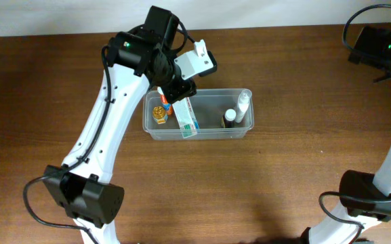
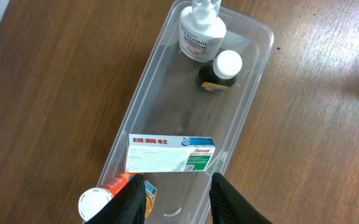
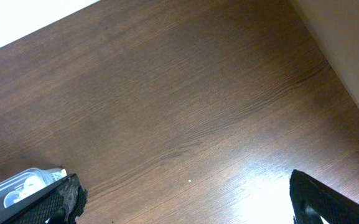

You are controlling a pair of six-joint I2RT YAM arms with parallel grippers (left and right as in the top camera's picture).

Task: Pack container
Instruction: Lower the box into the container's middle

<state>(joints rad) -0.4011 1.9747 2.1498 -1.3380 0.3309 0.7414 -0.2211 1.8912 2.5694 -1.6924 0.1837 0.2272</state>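
The container [image 1: 209, 110] is a clear rectangular tub in the middle of the table. In it lie a white and green box [image 1: 187, 116], an orange bottle with a white cap [image 2: 101, 198], a small amber jar [image 1: 159, 113], a white lotion bottle [image 2: 201, 34] and a dark bottle with a white cap [image 2: 223, 70]. My left gripper [image 2: 178, 202] hovers over the tub's left end, open, nothing between its fingers; the box [image 2: 172, 154] lies just beyond the tips. My right gripper [image 3: 188, 205] is wide open over bare wood, far right of the tub.
The brown wooden table [image 1: 283, 176] stretches around the tub. The right arm's wrist [image 1: 378, 46] sits at the far right back corner. A corner of the tub [image 3: 17, 186] shows at the lower left of the right wrist view.
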